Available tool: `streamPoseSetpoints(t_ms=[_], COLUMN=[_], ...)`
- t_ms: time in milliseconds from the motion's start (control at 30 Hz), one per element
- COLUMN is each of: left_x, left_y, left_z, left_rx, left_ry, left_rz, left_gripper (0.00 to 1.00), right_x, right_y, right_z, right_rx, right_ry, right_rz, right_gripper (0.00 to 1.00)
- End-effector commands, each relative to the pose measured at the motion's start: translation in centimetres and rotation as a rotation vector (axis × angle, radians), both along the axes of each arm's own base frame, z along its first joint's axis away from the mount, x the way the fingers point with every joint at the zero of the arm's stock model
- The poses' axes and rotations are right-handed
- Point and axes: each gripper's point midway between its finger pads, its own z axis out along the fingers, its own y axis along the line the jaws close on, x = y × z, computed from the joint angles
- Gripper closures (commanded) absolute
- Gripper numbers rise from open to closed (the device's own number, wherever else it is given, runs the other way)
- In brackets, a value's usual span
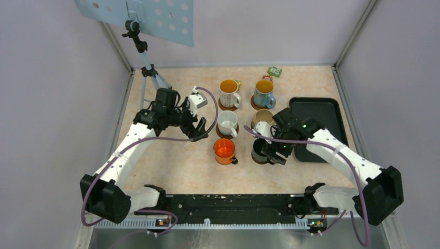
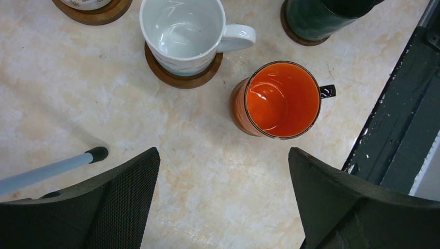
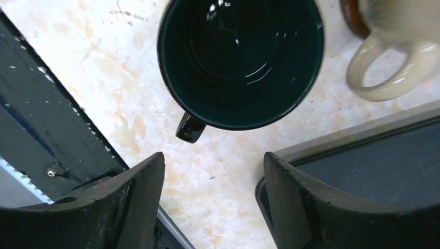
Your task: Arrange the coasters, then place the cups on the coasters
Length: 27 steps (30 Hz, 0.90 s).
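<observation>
Six cups stand in two columns. The patterned cup (image 1: 229,93), light blue cup (image 1: 264,93), white cup (image 1: 227,123) and beige cup (image 1: 262,118) each rest on a brown coaster (image 2: 181,80). The dark green cup (image 3: 241,57) also sits on a coaster (image 2: 296,36). No coaster lies under the orange cup (image 2: 280,98). My left gripper (image 2: 223,155) is open above bare table, left of the orange cup. My right gripper (image 3: 212,161) is open just right of the green cup's handle (image 3: 189,127), holding nothing.
A black tray (image 1: 324,111) lies right of the cups, under my right arm. A tripod (image 1: 148,72) stands at the back left, one leg (image 2: 52,168) near my left fingers. Small packets (image 1: 274,71) lie at the back. The black base rail (image 1: 228,205) runs along the near edge.
</observation>
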Motion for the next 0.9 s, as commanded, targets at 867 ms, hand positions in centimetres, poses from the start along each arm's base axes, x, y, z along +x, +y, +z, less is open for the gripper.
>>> streamPoseSetpoints(t_ms=[867], left_x=[3.0], left_y=[2.5], left_z=[2.6], left_rx=[0.127], left_ry=[-0.021], left_rz=[0.189], left_gripper=[0.01], right_x=[11.0], right_y=[-9.4], right_z=[5.7], right_rx=[0.306], right_ry=[-0.121], right_rz=[-0.615], right_gripper=[0.27])
